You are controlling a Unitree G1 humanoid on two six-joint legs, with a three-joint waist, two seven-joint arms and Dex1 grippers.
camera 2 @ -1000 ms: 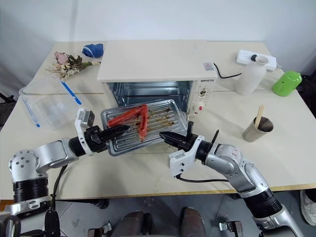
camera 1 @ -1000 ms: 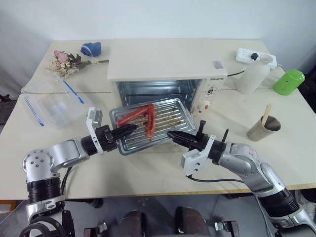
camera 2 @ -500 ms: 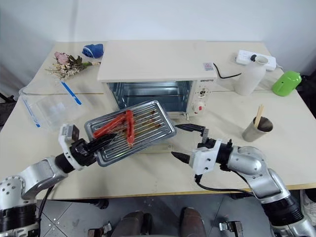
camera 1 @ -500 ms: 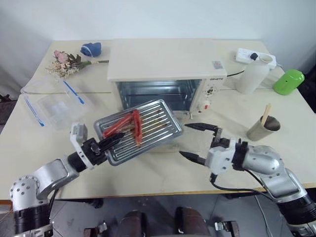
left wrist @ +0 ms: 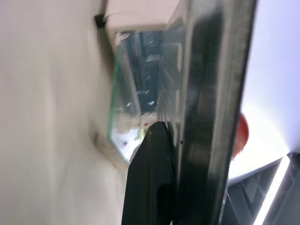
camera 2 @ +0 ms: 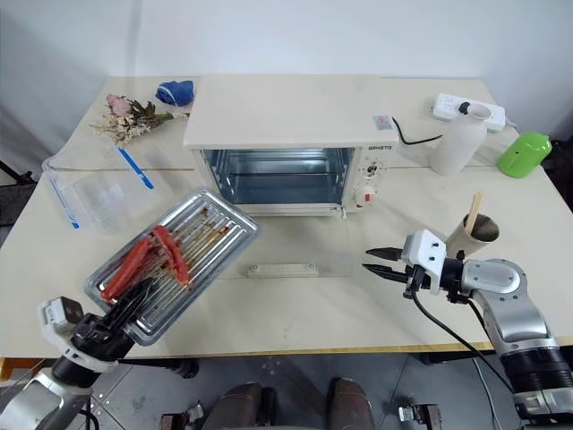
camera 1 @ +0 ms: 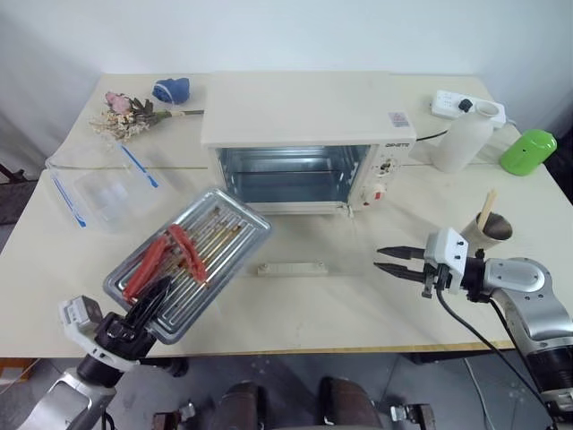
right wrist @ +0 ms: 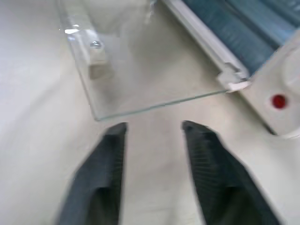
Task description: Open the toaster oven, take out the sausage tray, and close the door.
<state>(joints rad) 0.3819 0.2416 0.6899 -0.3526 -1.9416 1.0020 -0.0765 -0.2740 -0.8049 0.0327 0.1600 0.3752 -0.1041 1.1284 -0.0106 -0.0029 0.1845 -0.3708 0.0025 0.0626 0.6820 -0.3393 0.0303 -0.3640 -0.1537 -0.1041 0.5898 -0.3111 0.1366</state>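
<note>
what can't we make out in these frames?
- Left tool: head views, the sausage tray covers its lower finger, so the grip point stays hidden.
- Left wrist view: the tray's edge blocks the scene; the toaster oven is a blurred sliver.
- Knob markings on the oven's panel: too small.
- Cup contents: hidden by its rim.

toaster oven [camera 1: 304,112]: cream-white
sausage tray [camera 1: 201,260]: ribbed silver
sausages [camera 1: 166,260]: red
bottle [camera 1: 461,139]: white
box [camera 1: 98,193]: clear, blue strips

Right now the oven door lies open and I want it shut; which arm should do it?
Right: the right gripper is empty beside the door, while the left gripper holds the sausage tray.
</note>
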